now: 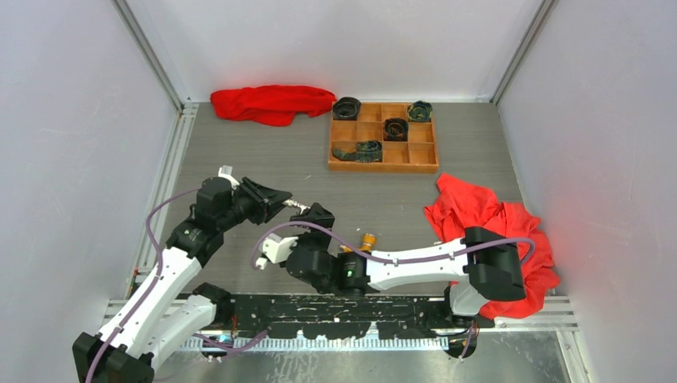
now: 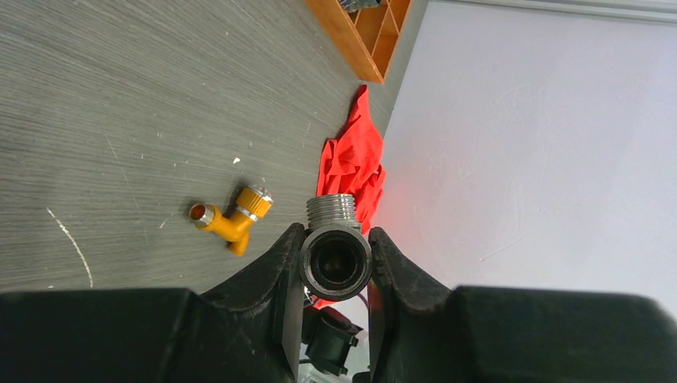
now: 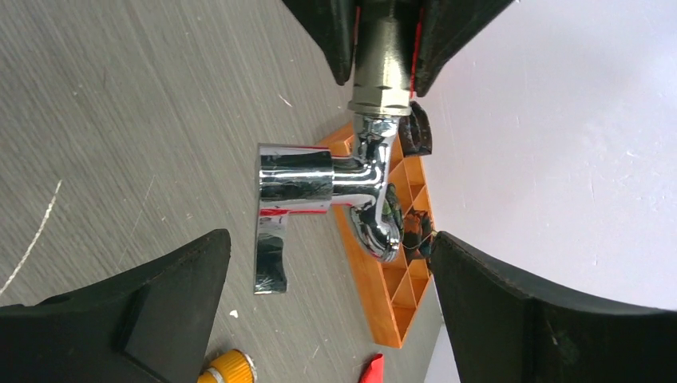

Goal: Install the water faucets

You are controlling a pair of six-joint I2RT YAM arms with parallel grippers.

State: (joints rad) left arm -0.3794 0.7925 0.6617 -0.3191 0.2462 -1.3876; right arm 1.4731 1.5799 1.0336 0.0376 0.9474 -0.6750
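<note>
Gripping silver faucet [image 3: 295, 182] by its threaded end, left fingers [image 2: 270, 275] clenched; right fingers [image 3: 172, 295] released wide, facing it; orange faucet [image 2: 231, 219] on worktop [image 2: 96, 96].

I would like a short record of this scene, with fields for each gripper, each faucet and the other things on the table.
left gripper: shut on the silver faucet
right gripper: open, facing the silver faucet, not touching it
orange faucet: lying free on the table, near the right arm
tray: far side, dark rolls in some compartments
red cloths: one left of the tray, one at the right side
</note>
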